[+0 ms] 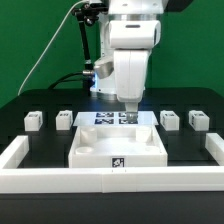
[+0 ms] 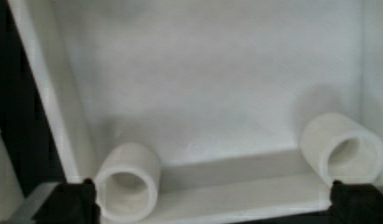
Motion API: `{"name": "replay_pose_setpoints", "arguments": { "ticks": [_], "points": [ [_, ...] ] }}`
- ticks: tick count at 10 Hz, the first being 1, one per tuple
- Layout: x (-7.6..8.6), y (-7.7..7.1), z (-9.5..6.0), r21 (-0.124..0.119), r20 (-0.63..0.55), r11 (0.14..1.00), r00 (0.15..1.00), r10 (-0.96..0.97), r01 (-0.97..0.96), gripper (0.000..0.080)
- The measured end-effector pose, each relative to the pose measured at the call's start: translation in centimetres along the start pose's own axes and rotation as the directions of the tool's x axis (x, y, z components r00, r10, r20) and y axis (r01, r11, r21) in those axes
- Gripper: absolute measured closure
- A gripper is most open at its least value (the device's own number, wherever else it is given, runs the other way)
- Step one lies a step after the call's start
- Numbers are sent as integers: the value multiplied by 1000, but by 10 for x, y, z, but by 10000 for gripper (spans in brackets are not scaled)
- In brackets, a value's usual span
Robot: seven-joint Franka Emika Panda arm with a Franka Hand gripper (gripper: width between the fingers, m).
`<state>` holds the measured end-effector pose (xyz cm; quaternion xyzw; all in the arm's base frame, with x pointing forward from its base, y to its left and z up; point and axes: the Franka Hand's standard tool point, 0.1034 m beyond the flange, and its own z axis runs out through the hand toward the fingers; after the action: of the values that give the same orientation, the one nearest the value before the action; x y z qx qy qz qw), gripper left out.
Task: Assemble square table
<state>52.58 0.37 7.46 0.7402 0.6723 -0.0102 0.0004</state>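
Note:
The white square table top (image 1: 117, 146) lies in the middle of the table, tray side up, with a black-and-white tag on its near edge. My gripper (image 1: 130, 106) hangs over its far rim. In the wrist view the fingertips (image 2: 72, 203) stand wide apart, so the gripper (image 2: 216, 205) is open and holds nothing. Between them shows the inside of the top (image 2: 206, 90) with two round sockets (image 2: 127, 178). Two white legs (image 1: 33, 120) lie to the exterior view's left and two (image 1: 169, 119) to its right.
The marker board (image 1: 104, 117) lies flat just behind the table top, partly hidden by the gripper. A long white border wall (image 1: 110, 180) runs along the front and up both sides. Cables and a black stand are behind the arm.

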Motion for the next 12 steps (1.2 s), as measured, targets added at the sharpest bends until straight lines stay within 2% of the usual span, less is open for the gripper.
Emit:
{"name": "replay_pose_setpoints", "arguments": {
  "ticks": [3, 7, 8, 10, 11, 12],
  "points": [
    [1, -18, 12, 32, 19, 995, 995, -95, 94, 150],
    [-1, -16, 11, 33, 19, 995, 995, -99, 99, 150],
    [-5, -16, 11, 41, 19, 993, 993, -114, 113, 150],
    [-17, -32, 20, 41, 7, 985, 986, -165, 165, 150],
    [-23, -39, 24, 31, -9, 984, 984, -177, 177, 150],
    [-28, -45, 28, 41, -12, 985, 986, -166, 166, 150]
  ]
}}
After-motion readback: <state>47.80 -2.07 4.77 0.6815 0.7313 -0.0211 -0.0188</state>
